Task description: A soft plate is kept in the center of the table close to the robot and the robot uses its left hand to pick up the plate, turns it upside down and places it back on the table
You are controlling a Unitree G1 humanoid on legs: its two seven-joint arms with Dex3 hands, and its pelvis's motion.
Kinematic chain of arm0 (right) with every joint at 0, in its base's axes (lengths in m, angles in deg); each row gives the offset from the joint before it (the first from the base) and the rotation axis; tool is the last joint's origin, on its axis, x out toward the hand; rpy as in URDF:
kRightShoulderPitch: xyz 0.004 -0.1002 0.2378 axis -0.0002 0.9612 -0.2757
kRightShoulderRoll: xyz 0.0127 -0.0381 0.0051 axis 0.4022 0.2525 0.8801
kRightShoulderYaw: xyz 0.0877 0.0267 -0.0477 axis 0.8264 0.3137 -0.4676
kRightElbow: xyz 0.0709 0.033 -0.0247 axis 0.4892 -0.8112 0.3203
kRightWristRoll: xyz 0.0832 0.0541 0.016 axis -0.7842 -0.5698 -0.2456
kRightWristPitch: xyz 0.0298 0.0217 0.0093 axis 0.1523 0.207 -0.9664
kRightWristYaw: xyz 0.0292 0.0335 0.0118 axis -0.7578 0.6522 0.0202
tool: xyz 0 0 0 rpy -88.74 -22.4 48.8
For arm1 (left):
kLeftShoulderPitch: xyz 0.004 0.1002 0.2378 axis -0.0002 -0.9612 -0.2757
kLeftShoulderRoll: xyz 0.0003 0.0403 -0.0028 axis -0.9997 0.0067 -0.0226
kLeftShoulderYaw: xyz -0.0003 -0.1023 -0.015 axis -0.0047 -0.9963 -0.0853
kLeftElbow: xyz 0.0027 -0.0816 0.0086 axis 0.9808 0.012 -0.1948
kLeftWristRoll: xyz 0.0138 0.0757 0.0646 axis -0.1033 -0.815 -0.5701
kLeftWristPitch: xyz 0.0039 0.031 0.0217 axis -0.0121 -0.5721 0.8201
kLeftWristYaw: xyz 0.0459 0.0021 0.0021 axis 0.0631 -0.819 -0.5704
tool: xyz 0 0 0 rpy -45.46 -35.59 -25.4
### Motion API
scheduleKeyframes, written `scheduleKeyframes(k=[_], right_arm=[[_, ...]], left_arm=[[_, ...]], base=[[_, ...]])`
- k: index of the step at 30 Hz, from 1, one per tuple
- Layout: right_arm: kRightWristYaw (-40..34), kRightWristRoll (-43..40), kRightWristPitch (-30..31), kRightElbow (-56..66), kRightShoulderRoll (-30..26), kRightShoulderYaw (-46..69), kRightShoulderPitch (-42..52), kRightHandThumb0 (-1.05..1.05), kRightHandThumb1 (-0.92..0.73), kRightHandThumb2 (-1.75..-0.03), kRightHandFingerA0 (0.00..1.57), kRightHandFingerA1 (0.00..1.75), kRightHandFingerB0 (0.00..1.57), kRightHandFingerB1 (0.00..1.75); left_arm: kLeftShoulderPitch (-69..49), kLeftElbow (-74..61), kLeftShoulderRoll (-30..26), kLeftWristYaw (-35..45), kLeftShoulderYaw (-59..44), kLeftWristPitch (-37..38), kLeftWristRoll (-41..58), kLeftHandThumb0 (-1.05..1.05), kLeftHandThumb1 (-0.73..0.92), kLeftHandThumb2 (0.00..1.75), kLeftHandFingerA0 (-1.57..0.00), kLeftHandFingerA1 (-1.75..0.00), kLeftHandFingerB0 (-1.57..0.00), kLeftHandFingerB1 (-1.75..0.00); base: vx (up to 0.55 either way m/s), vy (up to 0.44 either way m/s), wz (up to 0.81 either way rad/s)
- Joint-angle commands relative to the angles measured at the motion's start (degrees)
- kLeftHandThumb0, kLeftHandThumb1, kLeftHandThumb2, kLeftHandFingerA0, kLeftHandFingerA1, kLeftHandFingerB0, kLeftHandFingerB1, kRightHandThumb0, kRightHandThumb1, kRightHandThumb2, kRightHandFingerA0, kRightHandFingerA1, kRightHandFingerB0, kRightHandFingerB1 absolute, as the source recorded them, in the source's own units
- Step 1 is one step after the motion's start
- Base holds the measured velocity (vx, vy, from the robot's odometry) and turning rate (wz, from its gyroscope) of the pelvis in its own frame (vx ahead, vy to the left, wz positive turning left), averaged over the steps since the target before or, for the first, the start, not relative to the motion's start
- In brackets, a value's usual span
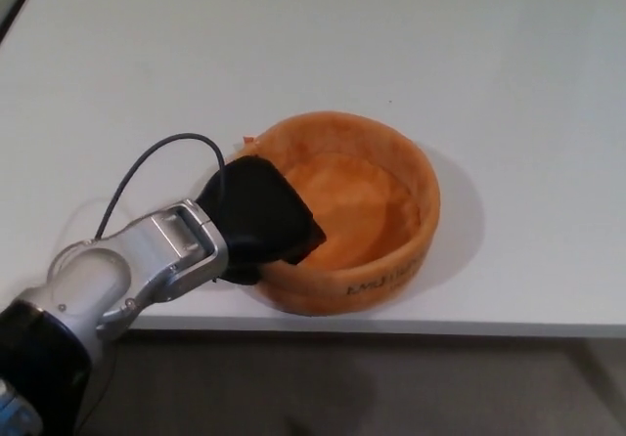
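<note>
- Gripping the near-left rim, the left hand [259, 221] clasps the soft orange plate [342, 211], which sits upright near the table [293, 45] front edge.
- A firm pinch should stop the floppy rim slipping during lifting.

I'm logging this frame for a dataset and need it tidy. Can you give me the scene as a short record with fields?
plate: orange soft plate, opening up, near the table's front edge
left hand: left hand over the plate's left rim, fingers reaching inside it; grip on the rim not clearly visible
right hand: not in view
table: white table
cable: black cable looping above the left wrist
task stage: plate not yet turned over
</note>
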Motion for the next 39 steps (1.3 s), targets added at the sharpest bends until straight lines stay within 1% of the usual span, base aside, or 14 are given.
scheduleKeyframes(k=[1, 10, 11, 16, 19, 20, 23, 25, 29, 31, 32, 35, 38, 39], right_arm=[[-0.55, -1.34, 2.27, 2.44, -0.82, 0.74, 1.16, -0.76, -0.89, -0.67, 0.32, 0.52, 0.13, 0.29], [-0.21, -1.66, 3.03, 2.16, -0.83, 0.65, 1.22, -0.75, -0.88, -0.67, 0.32, 0.50, 0.13, 0.28], [-0.16, -1.27, 2.24, 1.16, -0.84, 0.63, 0.79, -0.77, -0.72, -1.05, 0.27, 0.57, 0.06, 0.38], [-0.23, -1.65, 3.00, 2.92, -0.66, 0.55, 1.80, -0.76, -0.89, -0.67, 0.31, 0.52, 0.12, 0.29], [-0.56, -1.12, 3.16, 3.53, -0.89, 0.54, 2.09, -0.78, -0.71, -1.06, 0.29, 0.60, 0.06, 0.37], [-0.62, -0.88, 2.82, 3.19, -0.85, 0.49, 1.89, -0.76, -0.89, -0.67, 0.32, 0.53, 0.12, 0.29], [-0.73, -0.93, 2.88, 3.46, -0.78, 0.46, 1.86, -0.76, -0.89, -0.67, 0.32, 0.55, 0.12, 0.31], [-0.89, -0.91, 3.21, 3.92, -0.79, 0.46, 2.08, -0.77, -0.71, -1.06, 0.29, 0.60, 0.06, 0.37], [-0.83, -1.46, 3.68, 3.95, -1.17, 0.99, 2.12, -0.75, -0.89, -0.68, 0.32, 0.54, 0.11, 0.29], [-1.18, -0.42, 3.07, 3.10, -1.33, 1.00, 2.05, -0.80, -0.74, -1.07, 0.27, 0.58, 0.06, 0.36], [-0.81, -0.69, 2.60, 2.66, -0.98, 0.76, 1.92, -0.76, -0.90, -0.67, 0.32, 0.53, 0.12, 0.29], [-1.10, -0.06, 2.33, 2.95, -0.87, 0.65, 2.39, -0.79, -0.73, -1.07, 0.28, 0.59, 0.06, 0.36], [-0.50, -0.92, 1.98, 2.32, -0.69, 0.68, 2.03, -0.75, -0.89, -0.67, 0.32, 0.54, 0.11, 0.29], [-0.54, -0.95, 2.12, 1.97, -0.79, 0.76, 1.79, -0.78, -0.72, -1.06, 0.27, 0.58, 0.06, 0.37]], left_arm=[[-6.24, -6.11, 5.82, 13.81, -9.12, -9.25, 18.65, -0.30, 0.59, 0.59, -0.85, -1.75, -0.70, -1.75], [-10.29, -12.17, 13.89, 26.16, -19.92, -15.74, 43.87, -0.28, 0.49, 0.71, -0.90, -1.75, -0.76, -1.75], [-9.98, -12.28, 14.50, 27.68, -20.44, -16.59, 45.51, -0.28, 0.47, 0.75, -0.93, -1.75, -0.78, -1.75], [-10.14, -15.52, 20.06, 33.16, -25.88, -30.33, 53.83, -0.21, 0.44, 0.81, -0.91, -1.75, -0.65, -1.75], [-11.59, -19.14, 27.37, 29.56, -32.91, -40.69, 62.17, -0.14, 0.43, 0.85, -0.92, -1.75, -0.69, -1.75], [-11.81, -19.83, 29.03, 28.40, -34.83, -42.29, 64.61, -0.16, 0.45, 0.88, -0.94, -1.75, -0.69, -1.75], [-10.90, -20.20, 35.38, 22.76, -43.48, -46.88, 77.45, -0.14, 0.44, 0.87, -0.96, -1.75, -0.70, -1.75], [-9.87, -19.93, 36.48, 20.96, -46.28, -45.80, 82.05, -0.18, 0.47, 0.83, -0.95, -1.75, -0.68, -1.75], [-5.12, -19.51, 38.10, 13.79, -53.39, -45.18, 92.21, -0.22, 0.44, 0.78, -0.96, -1.75, -0.72, -1.75], [-3.83, -19.81, 39.03, 8.39, -56.58, -41.44, 100.62, -0.19, 0.47, 0.78, -0.95, -1.75, -0.69, -1.75], [-3.13, -18.85, 38.93, 7.40, -58.71, -38.90, 106.45, -0.15, 0.49, 0.74, -0.91, -1.75, -0.70, -1.75], [-2.76, -17.88, 39.32, 4.51, -62.12, -34.92, 114.54, -0.16, 0.46, 0.77, -0.94, -1.75, -0.71, -1.75], [-2.40, -16.84, 39.92, 1.78, -64.93, -31.10, 118.81, -0.15, 0.43, 0.85, -0.95, -1.75, -0.68, -1.75], [-2.27, -16.58, 40.50, -0.27, -65.99, -28.41, 118.96, -0.11, 0.43, 0.86, -0.97, -1.75, -0.64, -1.75]], base=[[0.00, 0.000, 0.00], [0.00, 0.000, 0.00], [0.00, 0.000, 0.00], [0.00, 0.000, 0.00], [0.00, 0.000, 0.00], [0.00, 0.000, 0.00], [0.00, 0.000, 0.00], [0.00, 0.000, 0.00], [0.00, 0.000, 0.00], [0.00, 0.000, 0.00], [0.00, 0.000, 0.00], [0.00, 0.000, 0.00], [0.00, 0.000, 0.00], [0.00, 0.000, 0.00]])
